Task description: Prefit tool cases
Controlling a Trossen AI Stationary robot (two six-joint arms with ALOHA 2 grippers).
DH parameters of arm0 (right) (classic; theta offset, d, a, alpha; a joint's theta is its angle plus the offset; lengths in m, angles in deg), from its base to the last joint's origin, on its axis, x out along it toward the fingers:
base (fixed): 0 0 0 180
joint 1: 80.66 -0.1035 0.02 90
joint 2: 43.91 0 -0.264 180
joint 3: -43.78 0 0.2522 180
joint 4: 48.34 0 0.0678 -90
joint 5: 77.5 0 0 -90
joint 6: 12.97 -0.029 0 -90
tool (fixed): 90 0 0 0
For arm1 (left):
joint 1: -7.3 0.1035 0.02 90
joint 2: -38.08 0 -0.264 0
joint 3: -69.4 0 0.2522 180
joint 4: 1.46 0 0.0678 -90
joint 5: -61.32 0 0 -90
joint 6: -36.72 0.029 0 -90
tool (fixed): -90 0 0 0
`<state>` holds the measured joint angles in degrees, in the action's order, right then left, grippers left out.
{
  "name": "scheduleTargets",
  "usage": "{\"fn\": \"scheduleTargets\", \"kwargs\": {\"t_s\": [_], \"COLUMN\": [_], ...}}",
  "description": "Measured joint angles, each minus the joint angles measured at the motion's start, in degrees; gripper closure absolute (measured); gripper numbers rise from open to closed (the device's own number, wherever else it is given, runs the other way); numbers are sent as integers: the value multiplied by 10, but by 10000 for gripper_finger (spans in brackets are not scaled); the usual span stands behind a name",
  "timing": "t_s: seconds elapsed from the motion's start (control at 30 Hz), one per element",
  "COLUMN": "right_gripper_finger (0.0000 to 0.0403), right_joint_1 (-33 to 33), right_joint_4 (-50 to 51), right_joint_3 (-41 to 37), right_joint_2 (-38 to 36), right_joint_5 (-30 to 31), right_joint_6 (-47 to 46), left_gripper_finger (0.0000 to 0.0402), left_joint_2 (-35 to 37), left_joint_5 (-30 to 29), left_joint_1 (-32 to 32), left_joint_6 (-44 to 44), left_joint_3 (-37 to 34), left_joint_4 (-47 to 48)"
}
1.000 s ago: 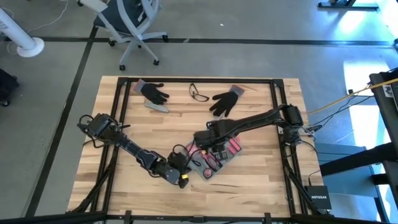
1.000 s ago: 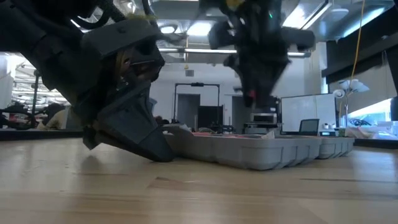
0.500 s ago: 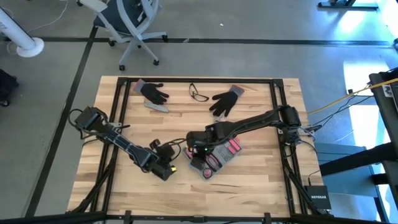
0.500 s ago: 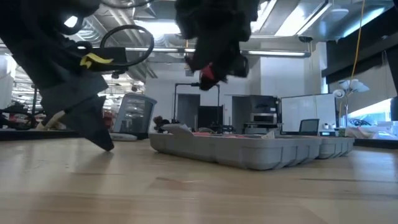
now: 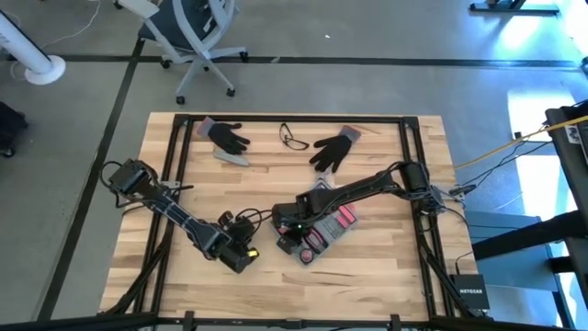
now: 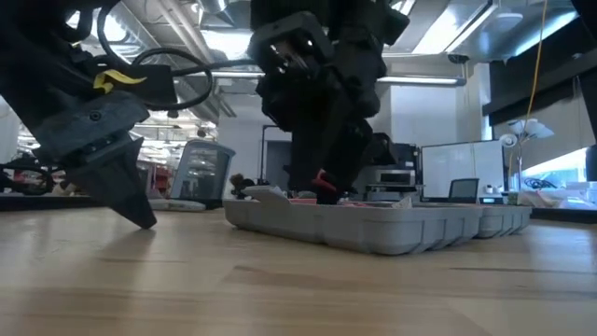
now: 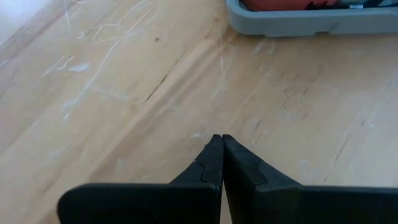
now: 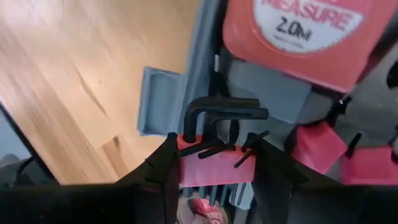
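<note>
Since the earlier frames, your left gripper (image 5: 241,259) has backed off the case's near-left corner and now sits on bare wood just beside it, while your right gripper (image 5: 292,227) has slid along to the case's left end and come down low over it.

Item: tool case (image 5: 319,230), one, flat blue-grey plastic, rounded corners. Location: centre of the table (image 5: 386,276), slightly toward the near edge. Long axis runs diagonally, near-left to far-right. In the low view its scalloped grey wall (image 6: 373,229) lies flat on the wood.

Contents you can see: red tape measure (image 8: 292,31), other red-handled tools in moulded recesses.

Right gripper (image 8: 214,168): fingers clamped on a red holder of black hex keys (image 8: 214,152), held directly above the case's edge beside a grey latch tab (image 8: 158,102). Recess lies straight below and slightly ahead of the fingers; this is the relation your seating move turns on.

Left gripper (image 7: 221,155): fingers pressed together, holding nothing, tips pointed toward the case.

Nearer arm: right.

Off-task: two black gloves (image 5: 225,136), glasses (image 5: 294,139) at the far edge.
</note>
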<state>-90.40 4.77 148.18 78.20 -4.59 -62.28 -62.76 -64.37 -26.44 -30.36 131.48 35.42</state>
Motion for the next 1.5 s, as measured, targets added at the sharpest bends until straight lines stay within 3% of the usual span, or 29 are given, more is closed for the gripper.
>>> {"fn": "scheduleTargets", "kwargs": {"t_s": [0.13, 0.4, 0.57, 0.83, 0.9, 1.03, 1.07, 1.23, 1.5], "right_gripper_finger": [246, 105, 90, 170, 216, 366, 382, 401, 403], "right_joint_1": [0, 0, 10, 50, 54, 26, 15, -27, -27], "right_joint_4": [-11, -15, 12, 122, 121, 66, 37, -40, -62], "right_joint_3": [0, 0, 3, 14, 14, 6, 0, -13, -14], "right_joint_2": [0, 0, -7, -84, -90, -87, -85, -41, -5], "right_joint_5": [11, -27, -16, 85, 86, 86, 80, 58, 138], "right_joint_6": [-28, -30, -14, 116, 125, 124, 119, 60, 47], "left_gripper_finger": [401, 401, 401, 401, 401, 401, 401, 401, 401], "left_joint_2": [0, 0, 0, 1, 1, 1, 1, 1, 1], "left_joint_5": [0, 0, 0, -1, -1, -1, -1, -2, -4], "left_joint_1": [-2, -3, -2, -12, -13, -11, -11, -11, -12], "left_joint_6": [-1, -1, -1, -8, -8, -7, -9, -24, -18], "left_joint_3": [0, 0, 0, 0, 0, 0, 0, 0, -1], "left_joint_4": [0, 0, 0, -5, -9, -32, -36, -37, -38]}}
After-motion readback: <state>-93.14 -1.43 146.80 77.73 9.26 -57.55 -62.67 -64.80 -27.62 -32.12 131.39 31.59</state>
